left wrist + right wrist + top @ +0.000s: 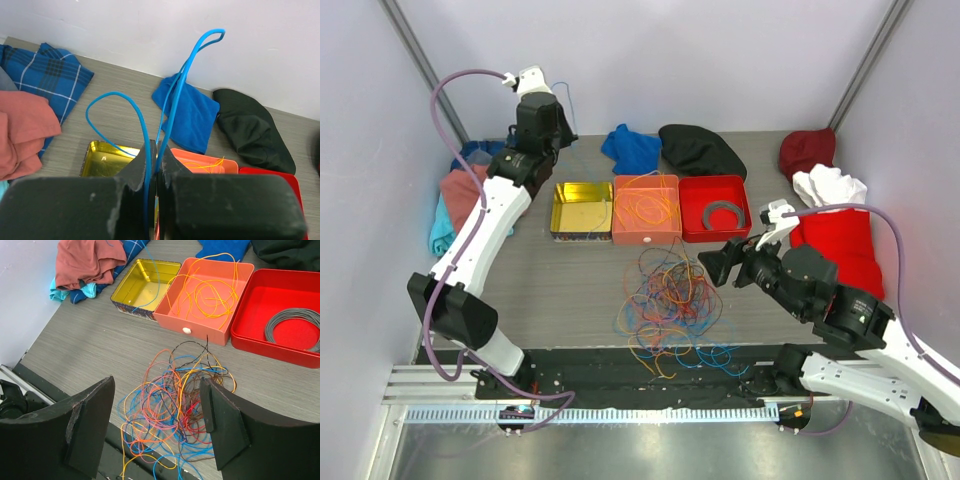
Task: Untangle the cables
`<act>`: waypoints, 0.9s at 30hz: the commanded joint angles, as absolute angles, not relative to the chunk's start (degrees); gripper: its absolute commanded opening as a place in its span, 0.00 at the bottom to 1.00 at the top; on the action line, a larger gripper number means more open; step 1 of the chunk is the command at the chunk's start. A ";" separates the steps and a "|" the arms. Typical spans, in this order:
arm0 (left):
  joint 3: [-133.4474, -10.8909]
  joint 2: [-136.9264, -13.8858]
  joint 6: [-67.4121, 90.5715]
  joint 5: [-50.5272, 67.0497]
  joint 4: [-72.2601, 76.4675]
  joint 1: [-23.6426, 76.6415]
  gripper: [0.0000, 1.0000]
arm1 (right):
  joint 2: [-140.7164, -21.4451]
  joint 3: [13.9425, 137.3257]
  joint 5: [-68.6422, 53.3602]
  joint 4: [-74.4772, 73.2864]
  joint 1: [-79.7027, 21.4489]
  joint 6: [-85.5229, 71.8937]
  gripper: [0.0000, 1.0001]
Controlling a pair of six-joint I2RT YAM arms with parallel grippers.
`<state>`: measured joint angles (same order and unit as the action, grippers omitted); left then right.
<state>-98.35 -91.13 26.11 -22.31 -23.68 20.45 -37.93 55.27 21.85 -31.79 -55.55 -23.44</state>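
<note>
Plainly, found three open containers side by side on the counter (pixel 570 290): a yellow tin (pixel 556 212), an orange tray (pixel 645 238) touching it, and a red tray (pixel 696 198) last. Saw in the yellow tin one blue strand (pixel 157 277) trailing down; in the orange tray several orange and yellow loops (pixel 210 290), too overlapped to count; in the red tray a single grey coiled ring (pixel 725 214). Found the main heap of cables (pixel 665 305) on the bare counter just in front of the orange tray, reaching onto the dark strip at the near edge. Noted two hands: the left hand (pixel 156 160) high near the yellow tin, fingers pinched together on one blue cable (pixel 177 85) looping upward; the right hand (pixel 157 407) spread wide above the heap, gripping nothing.
</note>
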 commanded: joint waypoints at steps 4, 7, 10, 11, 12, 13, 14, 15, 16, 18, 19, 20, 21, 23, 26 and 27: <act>-97.40 -91.66 24.87 -22.50 -18.81 19.60 0.00 | -38.15 54.93 23.12 -30.41 -55.81 -22.41 0.77; -95.11 -92.98 24.87 -23.29 -17.67 18.72 0.00 | -37.97 54.32 23.03 -30.50 -55.90 -22.85 0.77; -93.09 -94.21 25.31 -23.20 -16.27 17.58 0.00 | -37.79 54.14 22.94 -30.50 -55.81 -23.03 0.77; -92.55 -94.57 25.40 -23.03 -15.82 17.32 0.00 | -37.79 54.05 23.11 -30.59 -55.81 -23.03 0.77; -92.03 -94.83 25.49 -22.94 -15.47 17.05 0.00 | -37.79 53.79 23.12 -30.59 -55.81 -23.03 0.77; -91.67 -95.44 25.84 -22.24 -15.21 16.96 0.00 | -37.88 53.70 23.20 -30.59 -55.90 -23.03 0.77; -90.97 -95.71 25.93 -21.54 -14.94 16.96 0.00 | -38.05 53.61 23.12 -30.67 -55.90 -22.94 0.77; -90.62 -96.06 26.28 -20.92 -15.12 16.96 0.00 | -38.14 53.44 23.20 -30.59 -55.90 -22.94 0.77; -90.27 -96.33 26.63 -20.22 -15.20 16.96 0.00 | -38.23 53.44 23.29 -30.59 -55.81 -22.94 0.77; -88.08 -96.68 28.21 -18.46 -15.29 16.96 0.00 | -38.76 53.35 23.38 -30.50 -55.81 -22.85 0.77; -87.28 -96.77 28.56 -17.94 -15.21 16.96 0.00 | -38.93 53.35 23.20 -30.50 -55.90 -22.68 0.77; -85.27 -96.77 29.52 -17.15 -15.29 16.96 0.00 | -39.20 53.26 23.20 -30.41 -55.90 -22.59 0.76; -84.21 -96.68 29.97 -16.53 -15.21 16.96 0.00 | -39.29 53.17 23.20 -30.41 -55.90 -22.50 0.76; -82.01 -96.33 30.93 -15.04 -14.94 17.05 0.00 | -39.46 53.09 23.12 -30.06 -55.90 -22.33 0.76; -77.88 -95.01 32.25 -13.19 -14.15 17.57 0.00 | -39.81 52.65 23.03 -29.97 -55.81 -22.15 0.77; -76.22 -94.40 32.60 -12.49 -13.80 17.75 0.00 | -40.08 52.65 22.94 -29.80 -55.81 -22.24 0.77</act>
